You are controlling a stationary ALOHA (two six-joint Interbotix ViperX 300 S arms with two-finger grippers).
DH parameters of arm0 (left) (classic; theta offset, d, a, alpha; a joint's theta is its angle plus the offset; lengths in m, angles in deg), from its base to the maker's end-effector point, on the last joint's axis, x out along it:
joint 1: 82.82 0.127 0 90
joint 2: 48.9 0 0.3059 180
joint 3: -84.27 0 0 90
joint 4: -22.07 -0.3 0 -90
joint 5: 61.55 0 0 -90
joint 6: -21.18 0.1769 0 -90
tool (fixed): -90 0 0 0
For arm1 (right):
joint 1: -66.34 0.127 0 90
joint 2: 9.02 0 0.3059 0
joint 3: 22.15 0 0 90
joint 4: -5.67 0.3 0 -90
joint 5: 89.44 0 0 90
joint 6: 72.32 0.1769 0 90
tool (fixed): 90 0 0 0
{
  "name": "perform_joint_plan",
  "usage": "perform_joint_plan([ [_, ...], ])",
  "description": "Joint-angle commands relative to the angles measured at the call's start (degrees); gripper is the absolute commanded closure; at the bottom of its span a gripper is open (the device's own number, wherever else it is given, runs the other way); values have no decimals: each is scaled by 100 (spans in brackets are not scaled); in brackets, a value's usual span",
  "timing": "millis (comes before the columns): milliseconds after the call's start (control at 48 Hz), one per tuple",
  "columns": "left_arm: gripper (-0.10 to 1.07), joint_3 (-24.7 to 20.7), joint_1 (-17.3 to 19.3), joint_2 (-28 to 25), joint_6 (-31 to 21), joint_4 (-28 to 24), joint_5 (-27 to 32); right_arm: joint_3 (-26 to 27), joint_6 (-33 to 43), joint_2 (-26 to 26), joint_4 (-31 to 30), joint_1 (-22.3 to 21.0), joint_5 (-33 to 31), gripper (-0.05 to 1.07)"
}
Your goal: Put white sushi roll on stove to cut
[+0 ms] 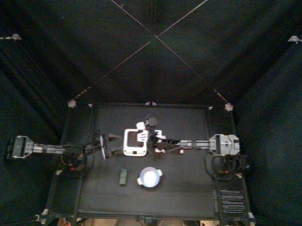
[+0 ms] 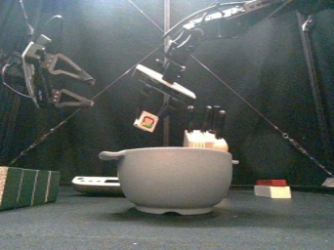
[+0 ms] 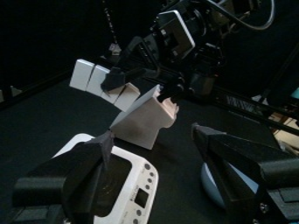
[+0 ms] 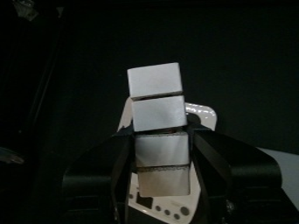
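Nearest in the front view is the grey bowl point(image 2: 174, 179), hiding most of the stove point(image 2: 94, 182) behind it. From above, the stove point(image 1: 136, 139) sits mid-table. The right gripper point(image 4: 162, 175) holds the white sushi roll point(image 4: 159, 122) above it, jaws clamped on the roll's sides. I'd lower it flat onto the dark panel before letting go. The left gripper point(image 3: 158, 188) hangs spread wide, empty. The roll doesn't touch the stove yet.
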Motion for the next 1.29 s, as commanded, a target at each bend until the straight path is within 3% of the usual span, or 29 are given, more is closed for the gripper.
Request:
perform_joint_plan([
  [0, -6, -79, 26, 0, 9, -9, -26, 220, 185, 0, -202, 79, -149, 32],
  [417, -6, -70, 35, 44, 9, -9, -26, 536, 563, -571, -88, 272, -984, 31],
  [812, -6, 53, 70, 299, 9, -9, -26, 879, 554, -1195, 272, 229, -949, 21],
  [1271, -6, 167, 114, 562, 9, 0, -26, 1063, 457, -1213, 396, 185, -1063, 14],
])
